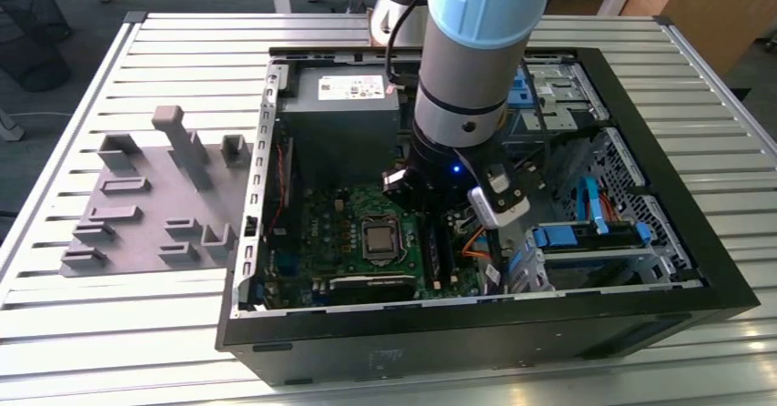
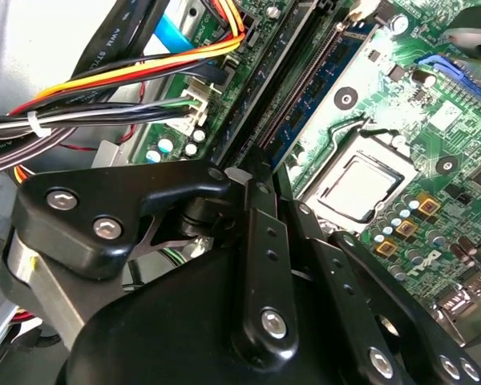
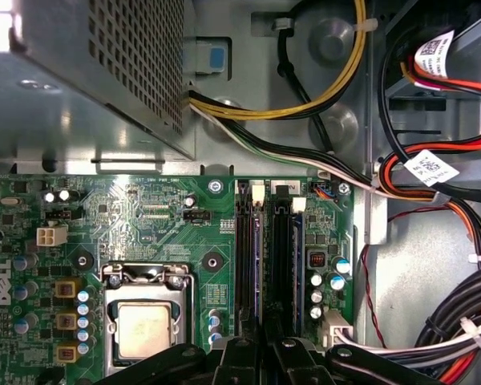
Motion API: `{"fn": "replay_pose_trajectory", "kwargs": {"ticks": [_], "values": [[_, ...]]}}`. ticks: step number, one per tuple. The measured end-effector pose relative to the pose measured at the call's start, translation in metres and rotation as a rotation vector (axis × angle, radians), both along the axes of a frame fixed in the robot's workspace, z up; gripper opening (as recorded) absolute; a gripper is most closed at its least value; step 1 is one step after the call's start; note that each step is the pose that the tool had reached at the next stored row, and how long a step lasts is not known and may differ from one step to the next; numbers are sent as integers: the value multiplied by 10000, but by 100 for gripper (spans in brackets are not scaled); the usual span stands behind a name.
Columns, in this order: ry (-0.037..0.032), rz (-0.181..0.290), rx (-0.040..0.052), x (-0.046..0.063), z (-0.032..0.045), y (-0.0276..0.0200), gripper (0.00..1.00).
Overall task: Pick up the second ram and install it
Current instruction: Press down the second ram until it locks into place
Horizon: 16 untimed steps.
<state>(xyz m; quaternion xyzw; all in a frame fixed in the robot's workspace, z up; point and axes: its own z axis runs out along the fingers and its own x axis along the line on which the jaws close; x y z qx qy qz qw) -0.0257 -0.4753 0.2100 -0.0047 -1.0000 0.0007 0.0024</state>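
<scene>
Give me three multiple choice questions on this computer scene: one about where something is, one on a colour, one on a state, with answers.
1. The pincer sits over:
A the grey rack
B the memory slots
C the power supply box

2. The main circuit board is:
A red
B green
C white

3. The computer case is:
A open on top
B shut by a panel
C wrapped in plastic

Answers:
1 B, the long black slots run right beneath it in the first wrist view.
2 B, green shows around the processor.
3 A, its insides lie bare in the exterior view.
</scene>
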Motion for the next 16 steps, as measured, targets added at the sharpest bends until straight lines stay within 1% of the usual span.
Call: {"fn": "replay_pose_trajectory", "kwargs": {"ticks": [12, 16], "values": [[0, 0, 3, 0, -19, 2, 14], [5, 0, 4, 0, -42, 1, 14]]}}
